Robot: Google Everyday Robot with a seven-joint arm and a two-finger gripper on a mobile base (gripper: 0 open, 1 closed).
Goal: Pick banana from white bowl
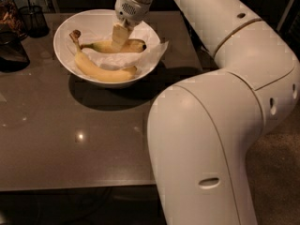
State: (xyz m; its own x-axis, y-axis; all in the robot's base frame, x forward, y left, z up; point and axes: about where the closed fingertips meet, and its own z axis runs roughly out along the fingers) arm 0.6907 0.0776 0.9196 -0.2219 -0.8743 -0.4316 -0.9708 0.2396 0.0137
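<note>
The white bowl [63, 55] stands at the back left of the dark table, lined with crumpled white paper [152, 50]. The banana [133, 45], short and plump with a greenish neck and dark tip, lies across the middle of the bowl. My gripper [119, 35] comes down from above onto its middle and is shut on it; the fingers hide part of it. A paler, longer, curved banana [101, 72] with a brown stem tip lies along the near side of the bowl.
A black mesh cup [33, 18] and a dark object [11, 53] stand at the table's left rear. My own white arm [220, 125] fills the right foreground, over the table's right edge. The table's front edge runs along the bottom.
</note>
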